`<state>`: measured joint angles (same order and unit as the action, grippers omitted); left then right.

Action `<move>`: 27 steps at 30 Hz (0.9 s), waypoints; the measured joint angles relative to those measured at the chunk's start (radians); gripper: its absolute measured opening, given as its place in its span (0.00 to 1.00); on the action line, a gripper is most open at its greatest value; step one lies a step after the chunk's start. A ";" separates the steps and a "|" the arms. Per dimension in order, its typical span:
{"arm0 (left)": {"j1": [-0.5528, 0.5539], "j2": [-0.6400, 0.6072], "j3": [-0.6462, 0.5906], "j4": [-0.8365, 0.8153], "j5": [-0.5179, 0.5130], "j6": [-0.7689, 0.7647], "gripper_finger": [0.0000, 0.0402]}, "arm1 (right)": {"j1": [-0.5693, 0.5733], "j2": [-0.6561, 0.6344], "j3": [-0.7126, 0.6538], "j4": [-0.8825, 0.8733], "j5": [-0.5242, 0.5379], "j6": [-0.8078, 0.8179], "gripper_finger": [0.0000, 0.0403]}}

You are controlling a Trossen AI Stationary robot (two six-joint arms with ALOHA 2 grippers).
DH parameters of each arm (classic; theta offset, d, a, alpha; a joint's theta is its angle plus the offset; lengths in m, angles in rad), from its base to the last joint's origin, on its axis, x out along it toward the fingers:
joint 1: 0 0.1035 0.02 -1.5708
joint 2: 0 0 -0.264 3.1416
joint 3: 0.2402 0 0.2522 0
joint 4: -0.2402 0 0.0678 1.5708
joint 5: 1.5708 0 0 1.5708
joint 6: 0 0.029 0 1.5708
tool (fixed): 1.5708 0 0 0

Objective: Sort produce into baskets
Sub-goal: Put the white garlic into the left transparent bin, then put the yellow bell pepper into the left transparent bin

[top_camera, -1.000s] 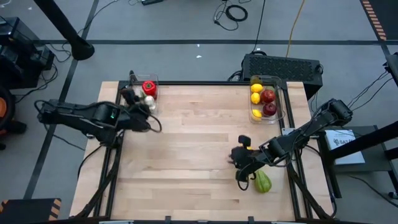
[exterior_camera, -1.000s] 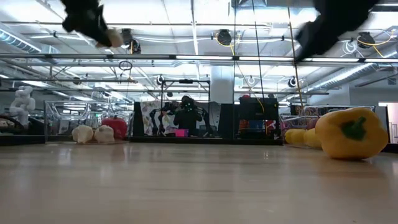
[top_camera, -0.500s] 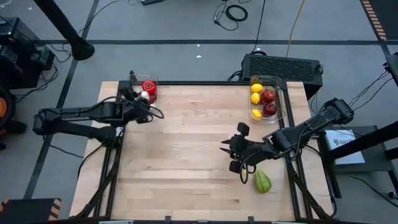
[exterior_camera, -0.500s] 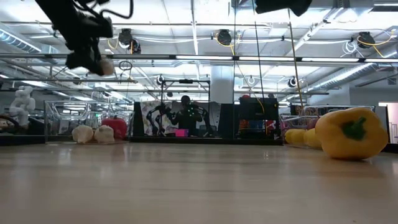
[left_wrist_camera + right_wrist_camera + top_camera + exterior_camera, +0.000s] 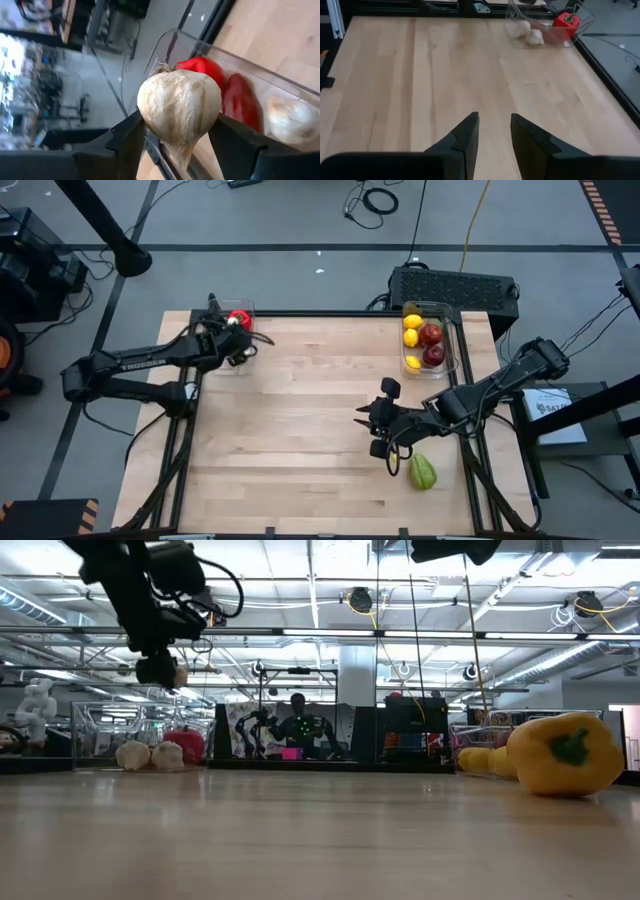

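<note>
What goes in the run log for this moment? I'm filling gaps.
left gripper: shut on garlic, over left basket | right gripper: open, empty, above table by yellow pepper

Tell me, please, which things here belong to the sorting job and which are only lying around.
Belonging to the job:
- garlic, held in the left gripper above the left basket
- red pepper in that basket
- right basket with lemons and apples
- yellow-green pepper on the table, near the right gripper

Only lying around:
- black box with cables
</note>
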<state>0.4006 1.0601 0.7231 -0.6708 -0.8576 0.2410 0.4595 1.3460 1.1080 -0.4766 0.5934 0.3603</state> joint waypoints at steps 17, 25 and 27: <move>0.150 0.028 0.030 0.032 0.125 -0.106 0.62 | 0.007 0.000 0.000 -0.052 -0.023 0.050 0.26; 0.050 -0.046 0.109 0.006 0.457 -0.353 0.62 | 0.009 -0.001 0.000 -0.189 -0.169 0.239 0.26; 0.012 -0.070 0.110 0.044 0.575 -0.383 0.62 | 0.026 0.006 0.000 -0.262 -0.176 0.318 0.26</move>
<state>0.4129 0.9905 0.8333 -0.6264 -0.2825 -0.1425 0.4854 1.3521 1.1076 -0.7385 0.4171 0.6779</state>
